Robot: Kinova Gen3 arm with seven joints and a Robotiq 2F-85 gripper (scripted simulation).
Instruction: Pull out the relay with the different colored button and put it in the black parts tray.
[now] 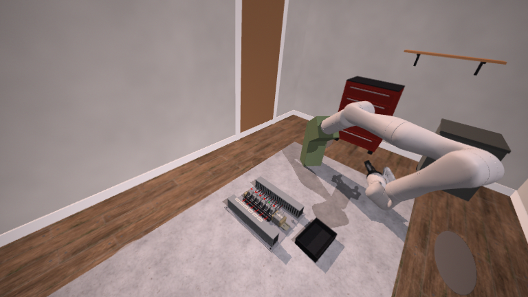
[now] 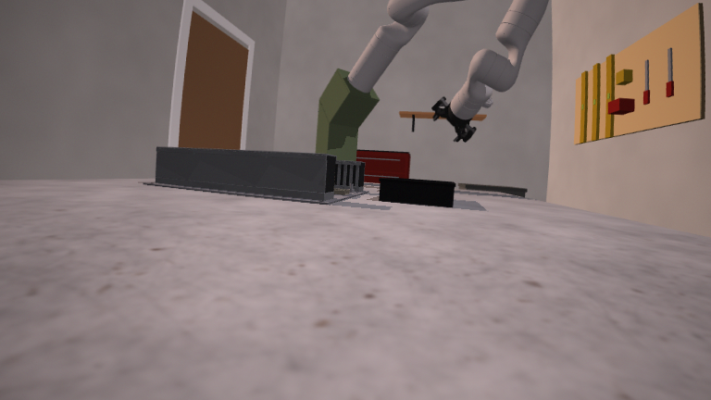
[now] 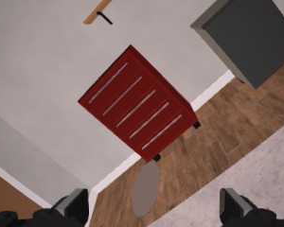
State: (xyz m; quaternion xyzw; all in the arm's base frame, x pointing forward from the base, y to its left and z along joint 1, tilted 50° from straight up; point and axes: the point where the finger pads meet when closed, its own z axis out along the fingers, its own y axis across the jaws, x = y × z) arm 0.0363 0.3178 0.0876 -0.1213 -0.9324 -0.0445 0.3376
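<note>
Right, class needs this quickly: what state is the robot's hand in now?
Hand: open wide, holding nothing, raised in the air away from the relays.

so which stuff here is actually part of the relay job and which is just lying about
Part of the job:
- relays in their sockets
- green-button relay, the odd one
- black parts tray
- gripper, open, held high

Just lying about:
- red drawer cabinet
- wall shelf
- dark cabinet
- tool board

Tray [image 1: 315, 238] black; relay buttons [image 1: 260, 199] red, one green [image 1: 270, 202].
</note>
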